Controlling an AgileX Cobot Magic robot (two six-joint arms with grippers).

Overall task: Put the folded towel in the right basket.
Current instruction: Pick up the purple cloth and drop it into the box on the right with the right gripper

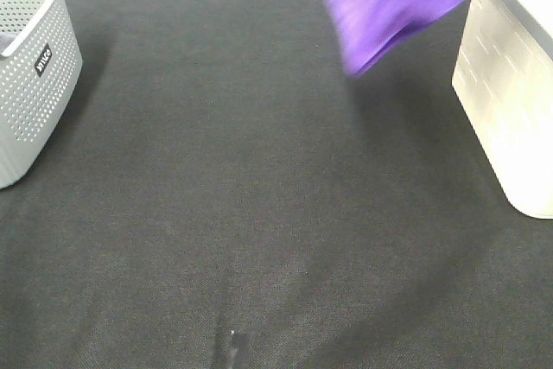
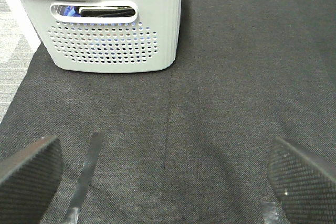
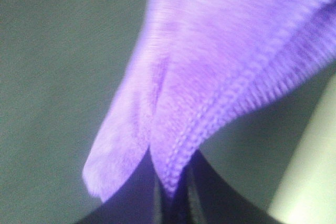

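The folded purple towel (image 1: 393,4) hangs in the air at the back right, blurred, just left of the white right basket (image 1: 510,84). My right gripper is hidden in the exterior high view; in the right wrist view it (image 3: 173,195) is shut on the towel (image 3: 210,77), which fills most of the frame, with the basket's pale wall (image 3: 312,177) at the edge. My left gripper (image 2: 163,169) is open and empty over the dark cloth, its two fingers (image 2: 29,169) far apart.
A grey perforated basket (image 1: 30,66) stands at the left edge of the table; in the left wrist view it (image 2: 110,35) holds dark items and a yellow-green strip lies across its rim. The table is covered in black cloth (image 1: 242,213).
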